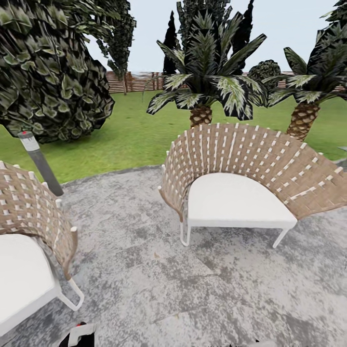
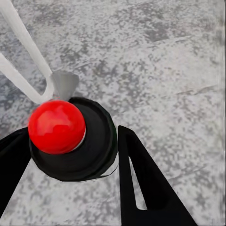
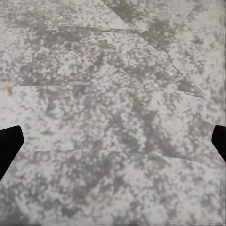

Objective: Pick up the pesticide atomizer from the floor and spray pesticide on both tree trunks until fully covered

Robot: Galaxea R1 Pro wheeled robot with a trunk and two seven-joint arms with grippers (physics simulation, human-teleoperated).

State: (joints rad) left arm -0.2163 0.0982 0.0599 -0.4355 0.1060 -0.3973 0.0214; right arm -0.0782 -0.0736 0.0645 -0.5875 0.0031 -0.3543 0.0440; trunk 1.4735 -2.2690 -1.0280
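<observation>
L gripper (image 2: 70,155) jaws grasping red-knobbed black object (image 2: 70,139), prob. the atomizer carried for transit. R gripper (image 3: 113,141) jaws released, over grey paving (image 3: 113,70); lawn (image 1: 135,130) beyond chairs.

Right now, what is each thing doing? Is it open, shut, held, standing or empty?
Left gripper: closed around the red-topped black object.
Right gripper: open, nothing between its fingers.
Wicker chair: upright on the grey paving, white seat empty.
Second wicker chair: upright, seat empty.
Lamp post: upright.
</observation>
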